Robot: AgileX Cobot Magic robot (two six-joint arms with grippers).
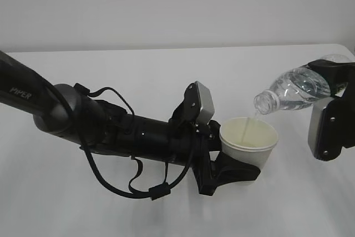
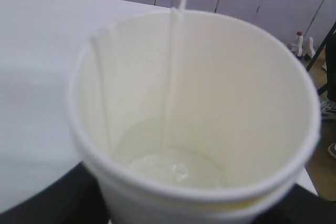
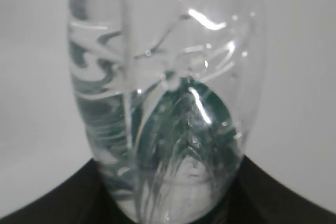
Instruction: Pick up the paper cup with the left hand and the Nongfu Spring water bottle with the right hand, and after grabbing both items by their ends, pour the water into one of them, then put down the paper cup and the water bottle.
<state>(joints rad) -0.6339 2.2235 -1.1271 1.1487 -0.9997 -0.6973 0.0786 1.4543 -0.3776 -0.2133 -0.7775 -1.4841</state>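
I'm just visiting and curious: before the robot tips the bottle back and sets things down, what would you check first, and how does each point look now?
1. Paper cup held by left gripper: ok.
2. Water bottle held by right gripper: ok.
3. Bottle mouth over the cup's opening: ok.
4. Stream of water landing inside the cup: ok, it runs down the inner wall.
5. Cup far from overflowing: ok, only a shallow pool at the bottom.
6. Spills on table: cannot tell; none visible.
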